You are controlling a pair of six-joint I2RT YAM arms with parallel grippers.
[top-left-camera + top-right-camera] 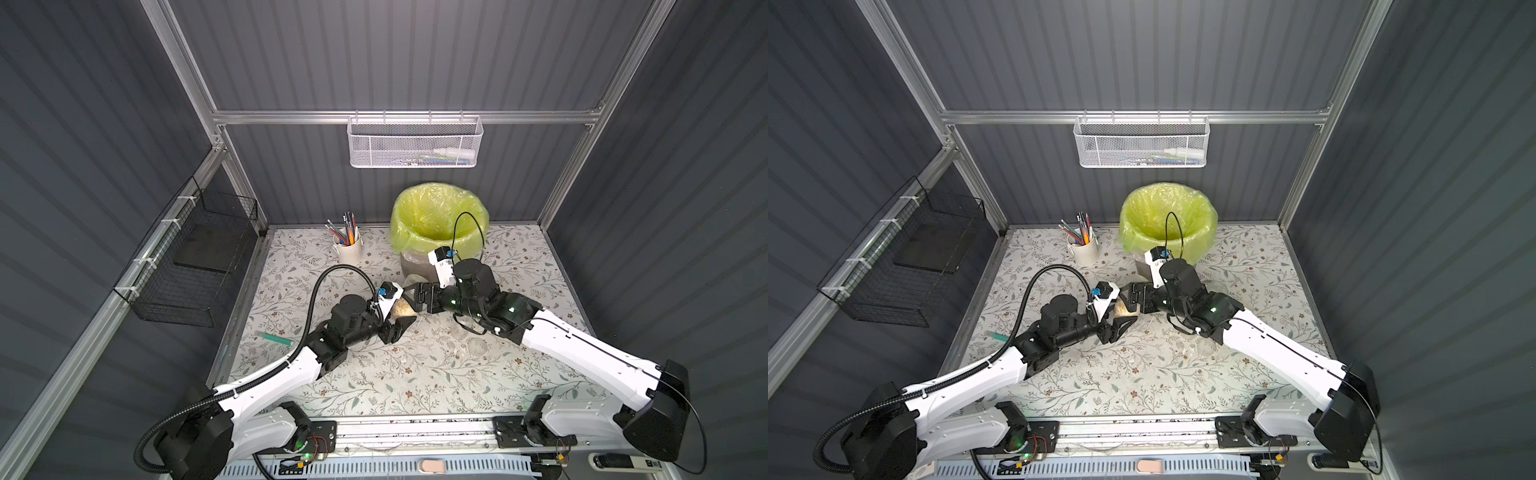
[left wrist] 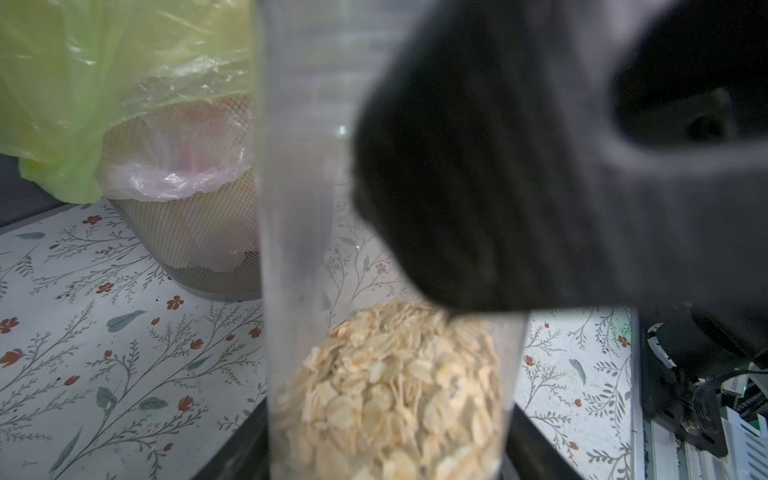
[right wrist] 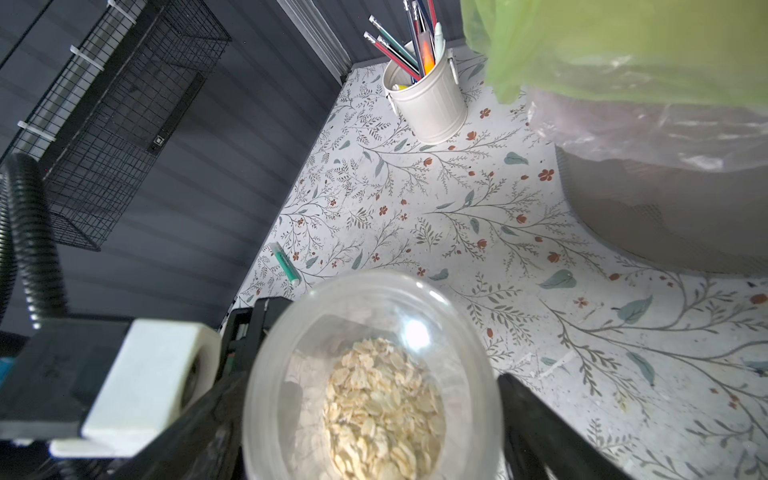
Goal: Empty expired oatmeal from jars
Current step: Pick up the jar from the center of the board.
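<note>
**Oat jar pinched on the left, flanked on the right**

The left fingers [image 2: 239, 451] pinch the lower part of a jar [image 2: 299, 208], one black finger pressed on each side of its base. The oatmeal [image 2: 395, 395] sits inside that base, right between them. It is a loose heap of flat, pale beige flakes, dry and overlapping, that fills only the bottom. The wall above it is bare, clear and lightly smudged.

The right fingers [image 3: 540, 428] are spread wide and stand on either side of the jar's round open mouth. The rim lies between them, and a thin gap shows at the one finger in clear view. In the right wrist view the mouth faces the camera and the flakes lie deep in the jar. In the left wrist view a blurred matte black finger of the right side hangs close to the upper wall.

In both top views the two arms meet over the middle of the counter [image 1: 415, 374]. The jar's oats show as a tan patch between them [image 1: 1123, 308], just in front of the bin [image 1: 436, 216]. Whether the jar stands on the counter or is held above it I cannot tell.

The bin is a round mesh tub lined with crinkled yellow-green plastic. The counter has a matte white cover printed with thin branches, grey-green leaves and small red flowers. A ribbed cream mug [image 1: 348, 249] of pencils stands near the back, and a green marker [image 1: 274, 337] lies near the left edge.
</note>
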